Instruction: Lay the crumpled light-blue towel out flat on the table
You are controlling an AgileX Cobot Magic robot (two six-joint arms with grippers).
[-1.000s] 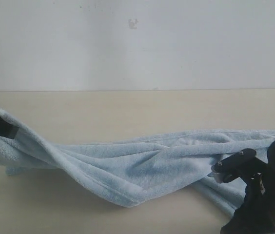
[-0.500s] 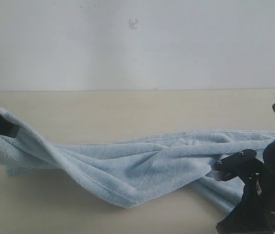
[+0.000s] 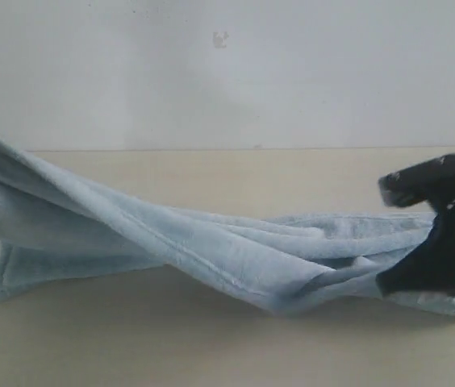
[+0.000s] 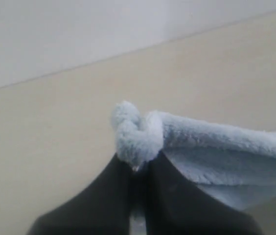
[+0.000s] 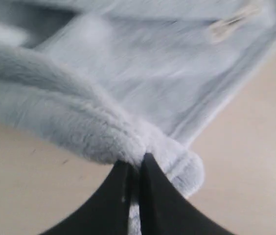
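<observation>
The light-blue towel (image 3: 211, 250) hangs in a twisted, folded band across the table (image 3: 211, 173), its left end lifted high at the exterior view's left edge. My left gripper (image 4: 138, 165) is shut on a bunched towel (image 4: 216, 147) corner above the table (image 4: 40, 137); in the exterior view only a dark sliver of it shows. At the right, my right gripper (image 3: 389, 282) sits low, shut on the towel's other end. The right wrist view shows that gripper (image 5: 137, 164) pinching a thick fold of the towel (image 5: 128, 73), whose white label (image 5: 231, 22) lies near the hem.
A white wall (image 3: 227, 72) rises behind the table's far edge. Bare tabletop (image 3: 211, 347) lies in front of the towel and behind it. The right arm (image 3: 453, 234) stands dark at the right edge.
The towel's left end has risen and swung leftward, taking the left gripper almost out of frame. The right gripper has lifted and moved back to the right, now shut on the towel.
</observation>
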